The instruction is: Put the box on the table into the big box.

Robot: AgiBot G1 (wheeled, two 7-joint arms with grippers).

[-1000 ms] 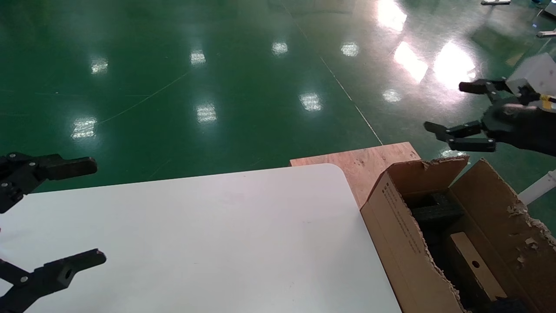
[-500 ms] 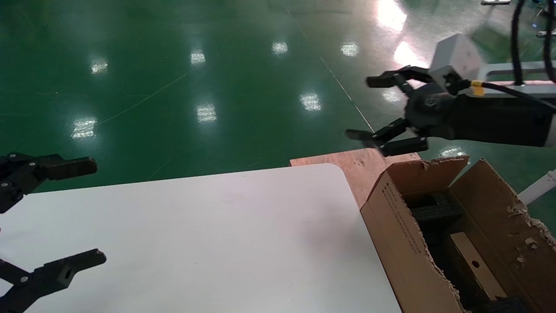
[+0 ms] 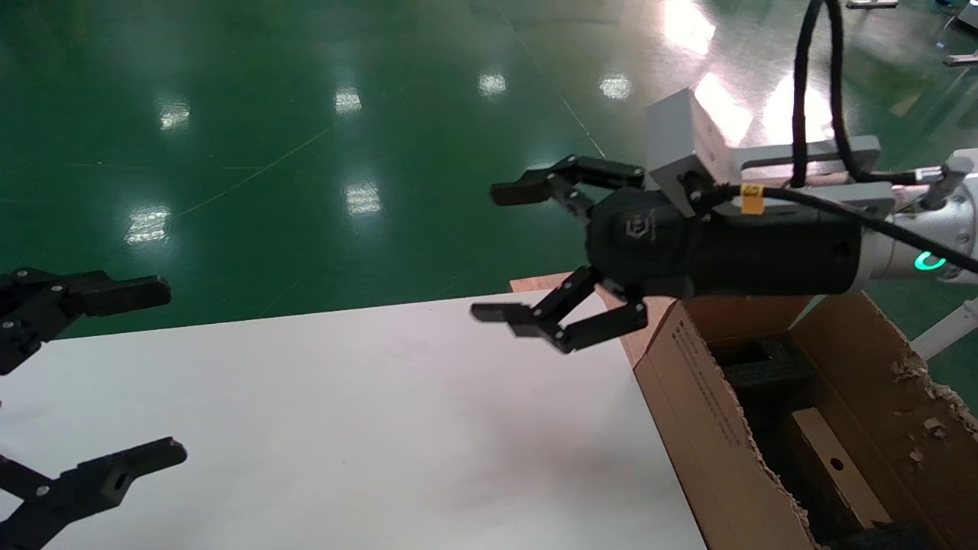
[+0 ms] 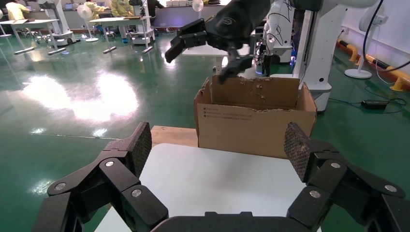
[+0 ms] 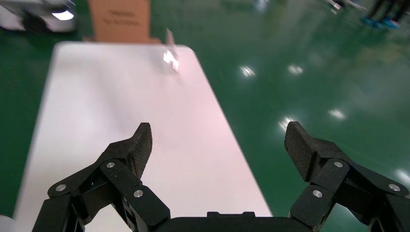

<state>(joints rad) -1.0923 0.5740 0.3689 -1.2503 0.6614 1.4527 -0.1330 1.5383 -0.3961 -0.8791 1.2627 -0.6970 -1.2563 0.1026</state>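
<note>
A small flat tan box [image 3: 837, 466] with one round hole lies inside the big box [image 3: 703, 405], a torn brown carton lined with black foam, right of the white table [image 3: 344, 428]. My right gripper [image 3: 497, 252] hangs open and empty in the air over the table's far right corner, left of the carton. The left wrist view shows it [image 4: 196, 68] above the carton [image 4: 254, 128]. My left gripper [image 3: 172, 370] stays open and empty over the table's left end. In the right wrist view, the open fingers [image 5: 138, 145] frame bare tabletop [image 5: 121, 106].
A reddish plywood board [image 3: 649, 279] lies under the carton, on a glossy green floor [image 3: 344, 114]. In the right wrist view, a small blurred object [image 5: 170, 59] stands near the table's far end, with a brown carton-like shape [image 5: 118, 19] beyond it.
My right arm has swung left, from beyond the carton's far side to above the table's far right corner, with its gripper still open. The left arm has not moved.
</note>
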